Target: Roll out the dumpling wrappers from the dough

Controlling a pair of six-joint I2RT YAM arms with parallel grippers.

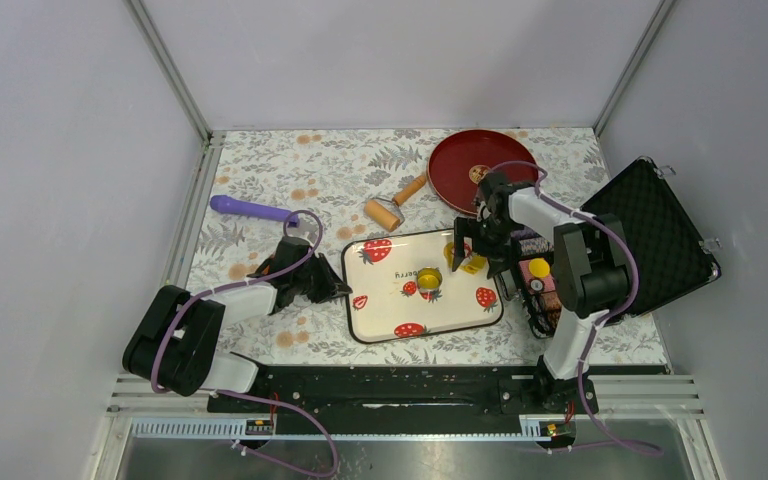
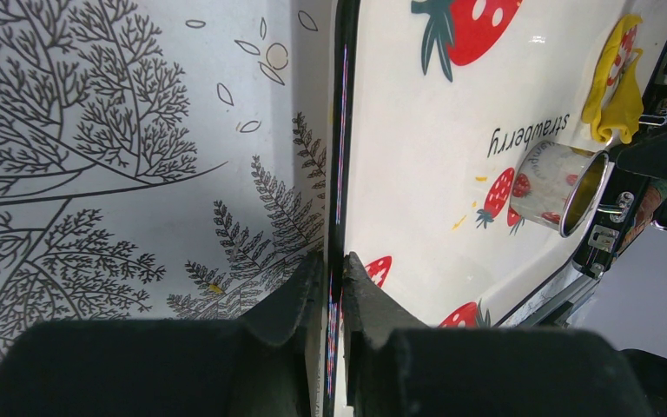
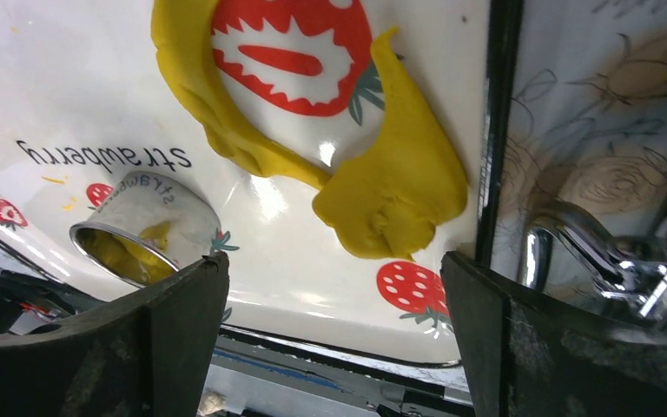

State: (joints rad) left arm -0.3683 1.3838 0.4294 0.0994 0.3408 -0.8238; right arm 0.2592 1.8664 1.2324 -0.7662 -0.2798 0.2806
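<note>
Left pincer [image 2: 334, 261] clenches the tray [image 2: 417, 130] rim; right pincer [image 3: 334, 261] gapes empty over dough [image 3: 399, 191] and a dough-filled cutter [image 3: 148, 217] inside.

Bright, even overhead light; shadows soft, faint. Top view sharp, slight wide-angle bend at edges. Glare patches on glossy tray [image 3: 69, 78] in right wrist view. Fingers [image 2: 291, 304] at bottom of wrist views dark, out of focus.

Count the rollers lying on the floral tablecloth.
2. A purple rolling pin lies far left, beyond the left arm; a small wooden-handled roller lies between the tray and the red plate. The right arm could hide another.
</note>
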